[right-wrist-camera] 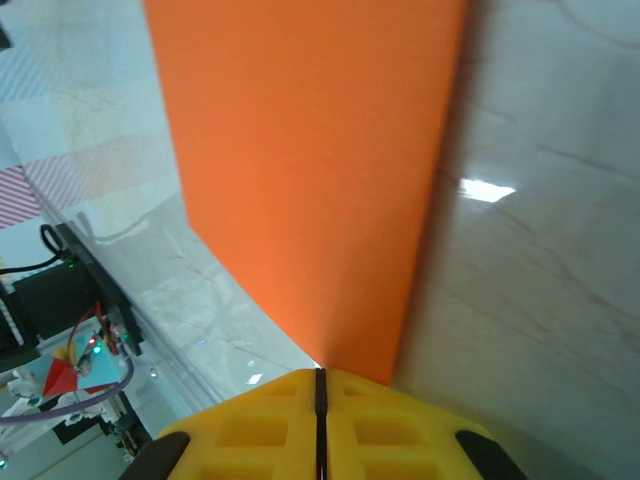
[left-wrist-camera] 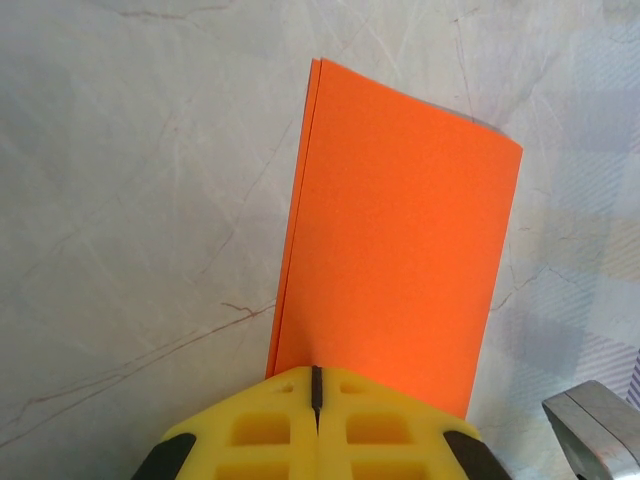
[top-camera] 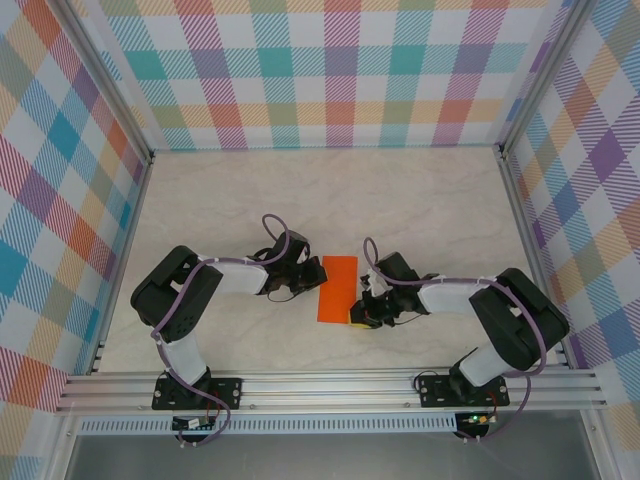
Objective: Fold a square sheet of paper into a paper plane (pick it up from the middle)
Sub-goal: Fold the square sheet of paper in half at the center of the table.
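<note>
Marbled table [top-camera: 420,200] — orange sheet [left-wrist-camera: 400,230] tight in left tool [left-wrist-camera: 316,378] and right tool [right-wrist-camera: 320,378], gripped edges hidden.

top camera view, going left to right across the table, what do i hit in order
left arm's black and white links → left gripper → folded bright orange sheet of paper → right gripper → right arm's black and white links

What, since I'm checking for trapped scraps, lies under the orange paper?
The marble table shows around the paper; a second paper layer peeks out at one edge. The patch beneath is hidden.
</note>
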`<state>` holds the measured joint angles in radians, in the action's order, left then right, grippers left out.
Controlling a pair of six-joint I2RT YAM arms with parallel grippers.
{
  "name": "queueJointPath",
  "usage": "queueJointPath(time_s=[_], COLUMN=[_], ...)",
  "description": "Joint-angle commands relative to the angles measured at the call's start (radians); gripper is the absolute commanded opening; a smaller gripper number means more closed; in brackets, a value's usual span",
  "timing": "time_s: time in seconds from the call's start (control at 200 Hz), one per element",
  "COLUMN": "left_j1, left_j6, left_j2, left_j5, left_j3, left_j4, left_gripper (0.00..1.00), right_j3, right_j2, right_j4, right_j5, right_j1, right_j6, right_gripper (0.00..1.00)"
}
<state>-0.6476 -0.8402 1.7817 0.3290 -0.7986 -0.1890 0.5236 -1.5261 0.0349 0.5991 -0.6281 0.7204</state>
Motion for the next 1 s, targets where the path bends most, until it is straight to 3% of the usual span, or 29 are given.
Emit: queueJointPath(time_s=[0.0, 0.375, 0.775, 0.995], left_j1=[-0.018, -0.019, -0.020, -0.019], left_j6=[0.025, 0.027, 0.024, 0.025], left_j2=[0.018, 0.008, 0.003, -0.013], left_j5=[-0.041, -0.044, -0.042, -0.043], left_j3=[0.031, 0.035, 0.036, 0.042], left_j4=[0.144, 0.147, 0.144, 0.137], left_gripper=[0.00, 0.00, 0.00, 0.00], right_j3=[0.006, 0.040, 0.019, 0.190], right_j2=[-0.020, 0.083, -0.058, 0.070], right_j4=[0.068, 0.064, 0.005, 0.264], right_j5=[-0.053, -0.033, -0.060, -0.139], right_j1=[-0.005, -0.006, -0.007, -0.007], right_j6=[-0.033, -0.012, 0.014, 0.045], right_gripper=[0.09, 0.12, 0.09, 0.17])
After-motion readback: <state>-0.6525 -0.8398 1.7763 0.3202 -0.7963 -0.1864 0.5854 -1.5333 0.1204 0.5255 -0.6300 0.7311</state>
